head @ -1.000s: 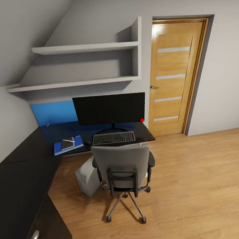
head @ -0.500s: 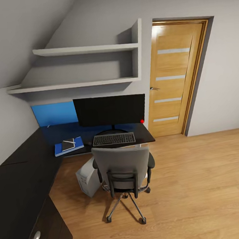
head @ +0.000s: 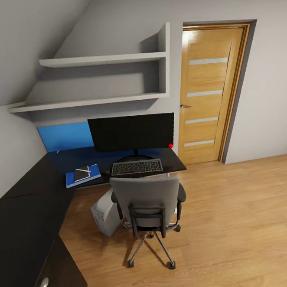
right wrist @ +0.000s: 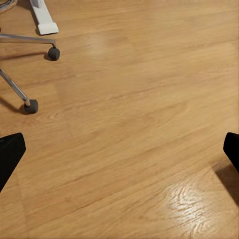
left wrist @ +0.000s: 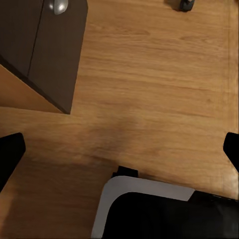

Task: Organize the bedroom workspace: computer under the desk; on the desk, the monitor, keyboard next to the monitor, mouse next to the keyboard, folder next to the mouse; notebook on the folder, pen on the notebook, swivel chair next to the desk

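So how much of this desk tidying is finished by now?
Nearly all, it seems. The monitor and keyboard sit on the desk, with a small dark shape, probably the mouse, left of the keyboard. The notebook and pen lie stacked on the folder. The computer stands underneath, and the chair is pulled up. Nothing is in hand; both grippers are open above the floor.

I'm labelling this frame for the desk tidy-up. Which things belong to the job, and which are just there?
Job: desk, monitor, keyboard, folder, notebook, pen, computer, chair.

Just there: wall shelves, door, drawer knobs.
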Available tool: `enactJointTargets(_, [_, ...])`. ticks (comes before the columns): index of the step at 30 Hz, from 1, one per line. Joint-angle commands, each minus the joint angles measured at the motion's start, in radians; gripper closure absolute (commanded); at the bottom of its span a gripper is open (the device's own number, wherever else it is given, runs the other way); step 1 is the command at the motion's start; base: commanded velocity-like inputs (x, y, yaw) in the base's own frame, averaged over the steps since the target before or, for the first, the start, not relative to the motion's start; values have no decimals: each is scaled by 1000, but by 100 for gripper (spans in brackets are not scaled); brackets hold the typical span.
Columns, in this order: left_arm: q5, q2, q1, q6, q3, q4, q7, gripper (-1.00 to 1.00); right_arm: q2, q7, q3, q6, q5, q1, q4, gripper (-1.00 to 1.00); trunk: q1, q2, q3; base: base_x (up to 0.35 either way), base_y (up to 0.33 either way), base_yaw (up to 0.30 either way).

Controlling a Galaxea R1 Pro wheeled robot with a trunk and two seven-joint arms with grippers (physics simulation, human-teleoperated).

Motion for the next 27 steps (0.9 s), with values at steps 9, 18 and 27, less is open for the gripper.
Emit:
enactJointTargets(9, [14,-74,-1,0,1,1,-8,-100,0,-9,8,-1,1,-1,1,-100,0,-1,-1,0,0,0])
enactJointTargets(18, [15,-85,-1,0,2,0,-8,-100,0,-9,8,-1,1,-1,1,-100,0,-1,-1,0,0,0])
enactJointTargets(27, [16,-86,-1,0,2,0,-8,-100,0,-9,8,-1,1,-1,1,-100,0,-1,-1,0,0,0])
